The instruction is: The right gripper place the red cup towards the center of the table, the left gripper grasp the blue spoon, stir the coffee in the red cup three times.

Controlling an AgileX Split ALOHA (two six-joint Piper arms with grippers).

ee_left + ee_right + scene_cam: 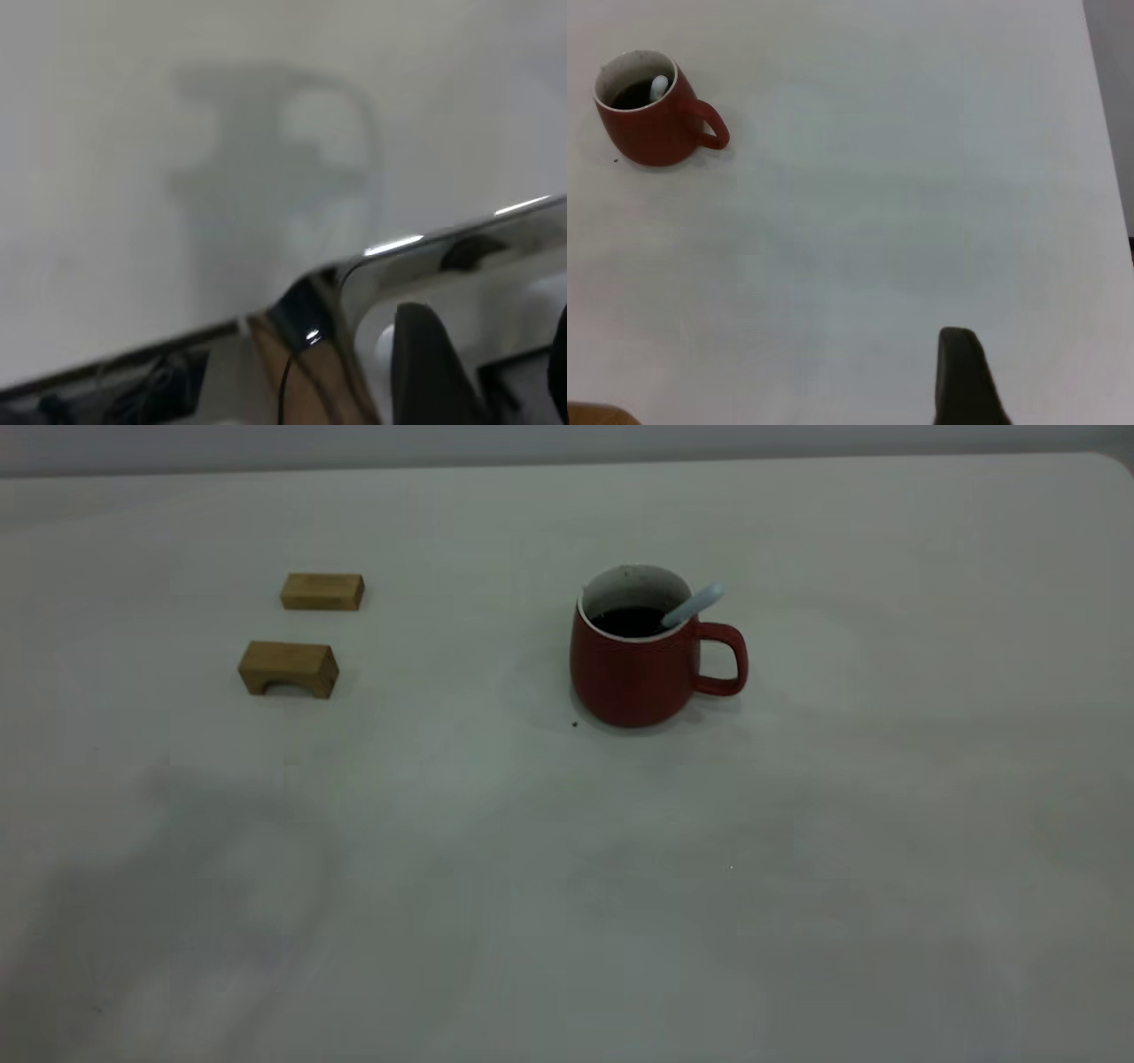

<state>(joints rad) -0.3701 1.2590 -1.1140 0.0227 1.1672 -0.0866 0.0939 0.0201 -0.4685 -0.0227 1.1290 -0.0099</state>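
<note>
Although both our arms are out of the exterior view, each wrist camera catches a piece of its own gripper. Of our right gripper [966, 381] only one dark finger shows, cut off at the picture's edge, touching nothing; whether the jaws are spread or closed we cannot tell. Of our left gripper [443, 354] we see a blurred dark finger in front of a shiny curved part, hanging near the table [567, 886] edge with nothing visibly held; its opening cannot be told either. The red cup [631, 657] stands upright on the table, well apart from our right gripper and free of both. Its loop handle points away from the two wooden blocks [292, 631], which lie well off on the cup's other side. The blue spoon [694, 605] rests in the cup, bowl hidden under the dark coffee [627, 620], its pale handle leaning over the rim above the cup's handle, long axis tilted up toward that side.
</note>
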